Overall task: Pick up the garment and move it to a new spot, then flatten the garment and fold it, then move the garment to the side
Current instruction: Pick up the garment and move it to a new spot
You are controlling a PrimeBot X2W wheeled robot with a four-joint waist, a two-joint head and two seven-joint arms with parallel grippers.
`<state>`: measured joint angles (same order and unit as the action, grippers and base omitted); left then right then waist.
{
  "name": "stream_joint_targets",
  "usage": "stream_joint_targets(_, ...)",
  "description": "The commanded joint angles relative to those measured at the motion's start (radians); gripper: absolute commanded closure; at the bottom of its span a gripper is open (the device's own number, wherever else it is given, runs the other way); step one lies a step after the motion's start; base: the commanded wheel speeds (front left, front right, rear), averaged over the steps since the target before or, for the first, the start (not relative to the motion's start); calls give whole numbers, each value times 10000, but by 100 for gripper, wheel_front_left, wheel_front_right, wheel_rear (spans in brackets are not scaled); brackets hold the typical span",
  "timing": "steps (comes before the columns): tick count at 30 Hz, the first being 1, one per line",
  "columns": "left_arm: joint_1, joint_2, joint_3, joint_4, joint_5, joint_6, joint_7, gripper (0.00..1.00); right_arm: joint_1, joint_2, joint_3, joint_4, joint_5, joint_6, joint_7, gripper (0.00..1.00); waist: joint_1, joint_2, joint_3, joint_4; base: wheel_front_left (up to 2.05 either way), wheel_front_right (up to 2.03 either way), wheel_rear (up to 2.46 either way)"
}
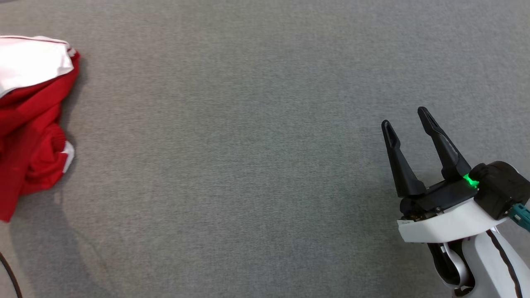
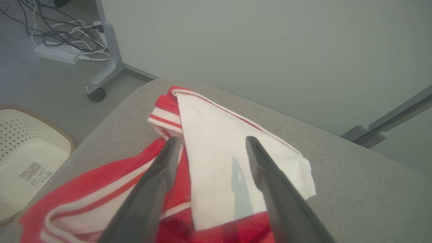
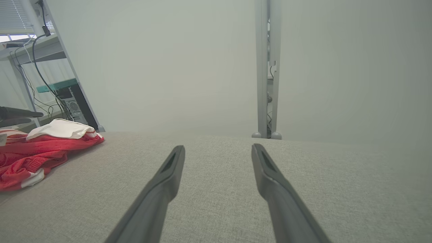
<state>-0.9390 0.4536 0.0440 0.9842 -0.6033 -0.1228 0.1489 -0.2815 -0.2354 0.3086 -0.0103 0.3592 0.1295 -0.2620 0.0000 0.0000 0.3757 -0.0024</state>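
head view | right claw [image 1: 404,115] spread, tilted up-left | garment [image 1: 33,124] far left

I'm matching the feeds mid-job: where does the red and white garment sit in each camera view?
Head view: garment bunched at the left edge, upper to middle.
Left wrist view: bottom centre, beneath the open left gripper.
Right wrist view: left edge, mid-height, well left of the right gripper.
Shared landmark: the white panel lying on top of the red cloth.
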Motion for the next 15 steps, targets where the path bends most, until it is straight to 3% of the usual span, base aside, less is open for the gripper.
stream_joint_targets(1,-289,135,53,267,-28,170,63,0,-145,-47,19,10,27,23,-43,0,0,0,297,-384,0,0,0)
stream_joint_targets(8,-569,358,-100,1686,-8,689,1044,0,-117,-3,-22,-16,74,23,-43,0,0,0,355,-792,0,0,0)
stream_joint_targets(9,-564,333,-110,1739,-33,663,1061,16,-102,-5,-31,-16,70,23,-43,0,0,0,347,-792,0,0,0)
stream_joint_targets(10,-547,307,-144,1789,-40,612,980,100,-68,1,-62,0,49,23,-43,0,0,0,324,-778,0,0,0)
stream_joint_targets(15,-653,295,-486,1797,214,446,424,100,11,73,-1,78,33,23,-43,0,0,0,-14,-599,0,0,0)
